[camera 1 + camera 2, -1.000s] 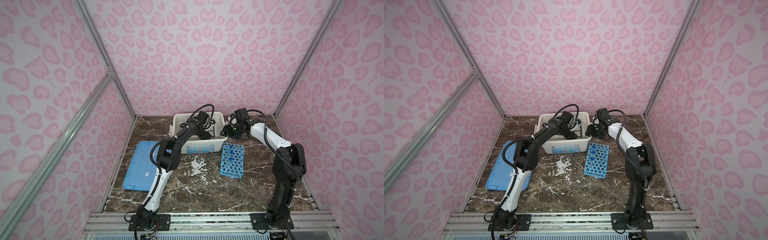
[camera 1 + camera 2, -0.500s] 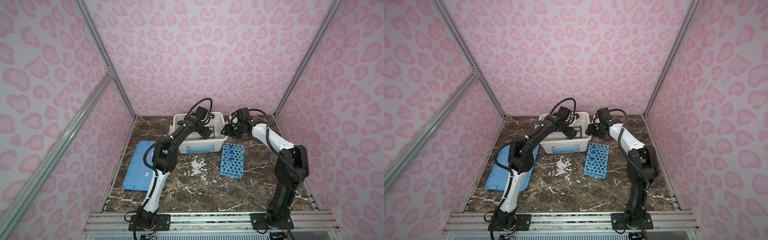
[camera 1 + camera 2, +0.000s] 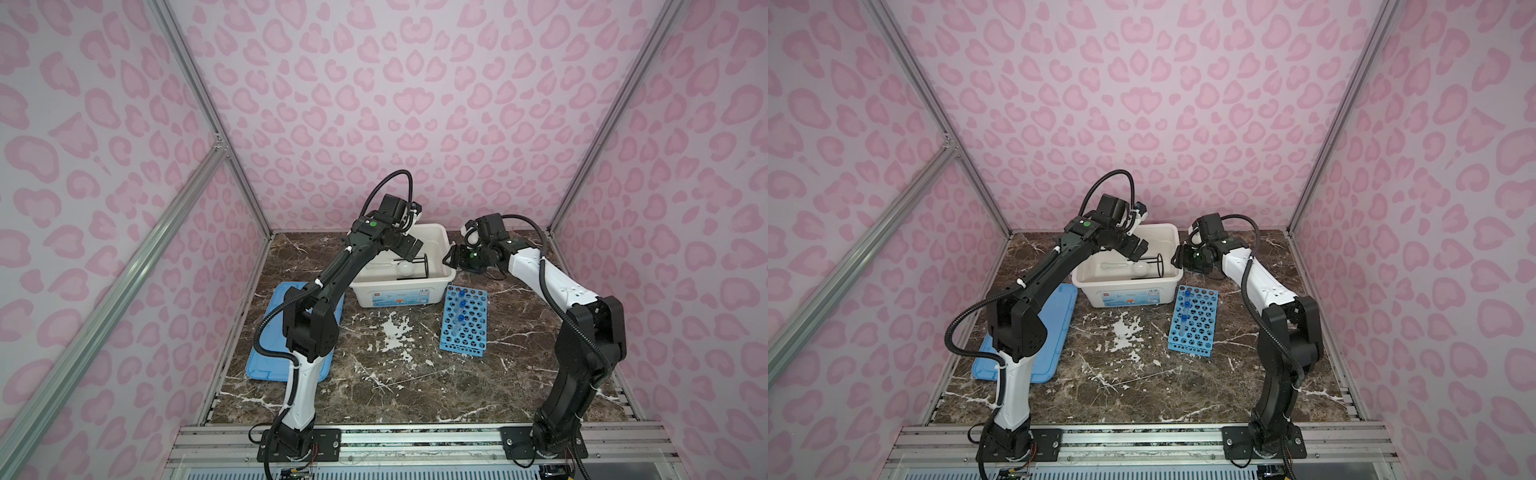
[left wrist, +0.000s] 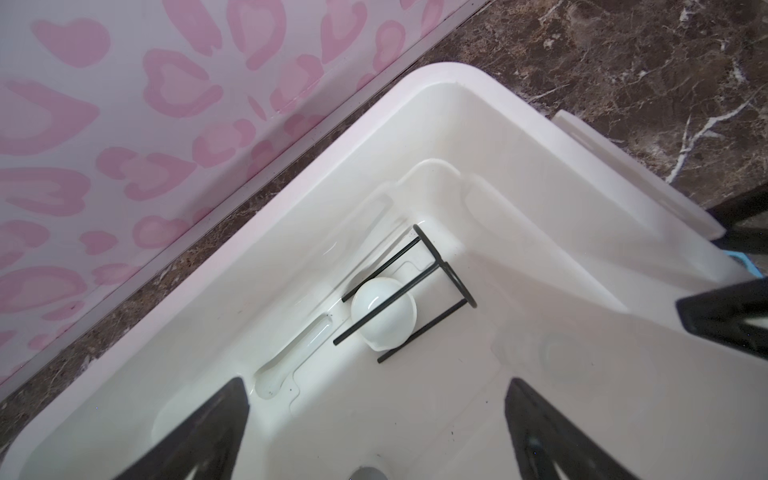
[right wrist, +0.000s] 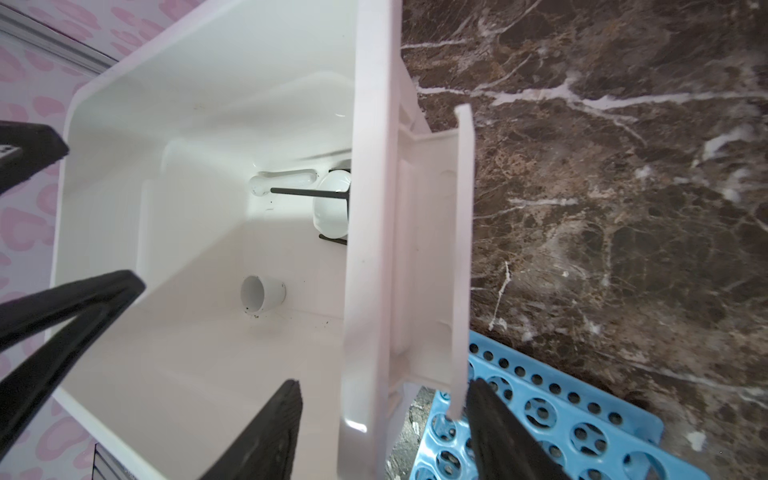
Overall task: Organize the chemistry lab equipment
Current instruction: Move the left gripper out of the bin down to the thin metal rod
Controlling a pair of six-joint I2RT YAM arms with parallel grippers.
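Over the white storage box [image 4: 457,79], the left gripper [image 4: 376,386] hangs wide open and empty; the right gripper [image 5: 382,384] stands open astride the box's side wall. Black wire ring stand [image 4: 432,271], white shallow dish [image 4: 374,328] and white pestle [image 4: 299,349] lie inside. Dragging that wall could tip them out.

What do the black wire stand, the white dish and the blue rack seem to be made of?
Black wire stand: thin dark rods, likely painted or coated metal, matte, no glints. White dish: glossy, with a soft highlight on its curve; probably glazed porcelain, though plastic is possible. Blue rack: uniform light blue with moulded rows of holes, looks like plastic, semi-matte.
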